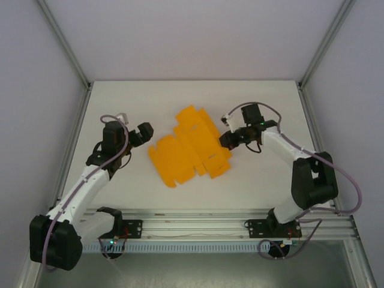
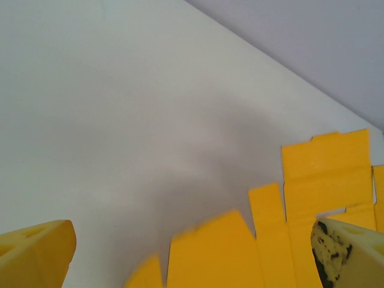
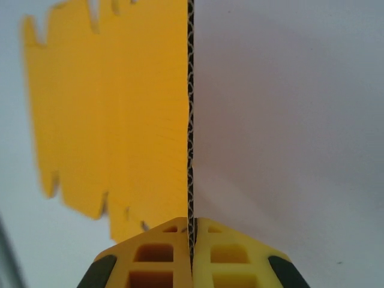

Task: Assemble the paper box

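From the overhead camera I see the paper box (image 1: 189, 150) as a flat orange die-cut sheet, not yet folded, held up over the middle of the table (image 1: 270, 108). The right gripper (image 1: 230, 140) sits at the sheet's 3 o'clock edge. Its wrist camera shows the 2 fingers (image 3: 225, 252) pressed together on the card's thin corrugated edge, so it is clamped on the paper box. The left gripper (image 1: 144, 133) sits just off the sheet's 10 o'clock corner with its jaws spread wide and nothing between them. In its own camera the nearest flaps lie low between the 2 open fingers (image 2: 36, 252), apart from both.

My worries, as judgement only:

1. The hold is a narrow pinch on 1 edge. If I lift higher or swing from there, the broad sheet could sag, pivot in the fingers or slip out.
2. Pulling hard on that edge could crease the card off its score lines, which would spoil a later fold.
3. If the left arm advances with its jaws this wide, 1 finger could ride over a flap or shove the sheet toward 3 o'clock and buckle it against the clamped side.
4. The flaps are close together, so closing could catch the wrong tab.
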